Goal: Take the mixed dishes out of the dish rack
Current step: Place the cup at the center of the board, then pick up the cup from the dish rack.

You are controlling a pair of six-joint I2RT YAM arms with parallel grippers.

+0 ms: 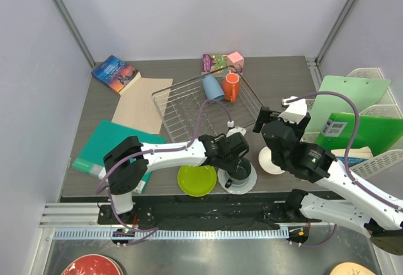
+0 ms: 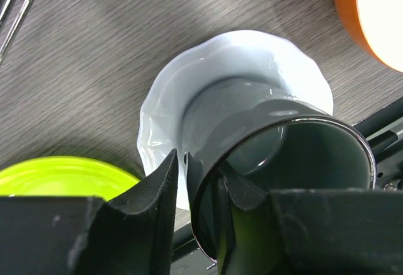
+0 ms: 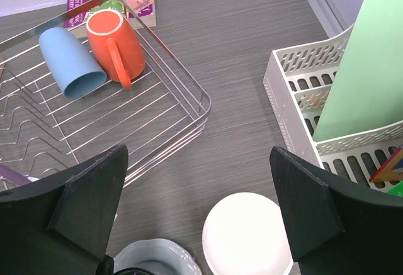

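Now that the left claw has loosed the dark grey mug atop the pale blue-white plate, set-down looks nearly done; next, draw away. The right claw gapes wide over the white bowl; light blue cup and orange mug lie in the dish rack.

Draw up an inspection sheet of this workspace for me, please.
Surface: dark wood-grain table; no spills seen.
Job's things: cup and orange mug in the rack; green plate and bowl on the table; grey mug on the pale plate.
Clutter: books, folder, baskets.
Grippers: left gripper slightly open around the grey mug's wall; right gripper open near the bowl.
Cables: purple cable loops over the rack.
Surroundings: pale walls.
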